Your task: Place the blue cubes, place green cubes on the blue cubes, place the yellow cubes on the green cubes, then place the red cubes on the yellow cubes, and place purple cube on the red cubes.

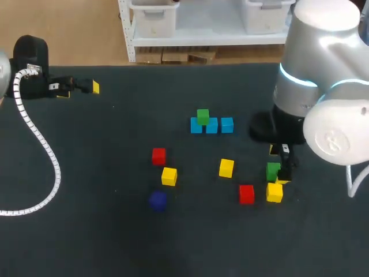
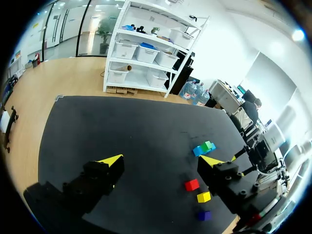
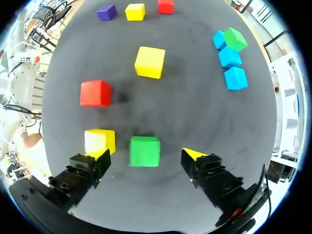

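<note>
**Task progress at this moment.** The three blue cubes (image 1: 211,125) lie in a line, so the base layer appears complete. One green cube (image 1: 202,116) rests on the blue row, toward its end nearer the left arm. The second green cube (image 3: 145,150) lies on the table, well apart from the row on the right arm's side. The right gripper (image 3: 146,155) stands over it, fingers spread to either side and not touching it. The left gripper (image 1: 79,90) is parked far from the row, open and empty. The yellow cubes (image 1: 226,168), red cubes (image 1: 158,156) and purple cube (image 1: 158,200) lie loose, nearer the robot than the row. By this judgement, the green layer is half done and three layers remain.
</note>
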`<state>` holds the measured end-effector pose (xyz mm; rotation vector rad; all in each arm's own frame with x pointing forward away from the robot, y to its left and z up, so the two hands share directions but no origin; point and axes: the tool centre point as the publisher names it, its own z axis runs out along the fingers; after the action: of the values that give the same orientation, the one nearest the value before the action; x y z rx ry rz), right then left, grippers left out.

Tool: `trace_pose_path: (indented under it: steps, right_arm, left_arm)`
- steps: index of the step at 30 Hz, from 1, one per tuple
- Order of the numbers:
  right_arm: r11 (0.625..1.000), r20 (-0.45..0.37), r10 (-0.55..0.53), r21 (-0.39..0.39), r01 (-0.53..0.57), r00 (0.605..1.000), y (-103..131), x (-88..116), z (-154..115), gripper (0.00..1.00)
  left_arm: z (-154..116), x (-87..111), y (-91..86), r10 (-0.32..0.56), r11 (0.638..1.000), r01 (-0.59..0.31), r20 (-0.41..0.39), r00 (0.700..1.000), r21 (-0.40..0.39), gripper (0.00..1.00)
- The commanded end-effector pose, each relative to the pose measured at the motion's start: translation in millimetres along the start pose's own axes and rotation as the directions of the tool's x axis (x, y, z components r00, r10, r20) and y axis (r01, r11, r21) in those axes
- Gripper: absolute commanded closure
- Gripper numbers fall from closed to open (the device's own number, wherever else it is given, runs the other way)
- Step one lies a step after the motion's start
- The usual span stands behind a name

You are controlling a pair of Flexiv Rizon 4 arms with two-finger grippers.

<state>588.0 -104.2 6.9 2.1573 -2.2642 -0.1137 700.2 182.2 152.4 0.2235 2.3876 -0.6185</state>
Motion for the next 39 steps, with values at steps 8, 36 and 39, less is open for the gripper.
trace_pose_path:
  steps: [8,36,39]
  right_arm:
    - [1.000,0.004,0.020,0.005,-0.020,1.000,1.0,-0.6,16.6,0.35]
    - [0.997,0.032,0.077,0.027,-0.078,0.997,-52.8,-12.3,-36.2,1.00]
    - [0.998,0.039,0.059,0.029,-0.060,0.998,-63.0,-22.4,-45.1,1.00]
  left_arm:
    - [-0.3,1.2,2.3,0.002,1.000,-0.002,0.006,1.000,0.011,0.00]
    - [-0.3,1.2,2.3,0.002,1.000,-0.002,0.006,1.000,0.011,0.00]
    - [-0.3,1.2,2.3,0.002,1.000,-0.002,0.006,1.000,0.011,0.00]
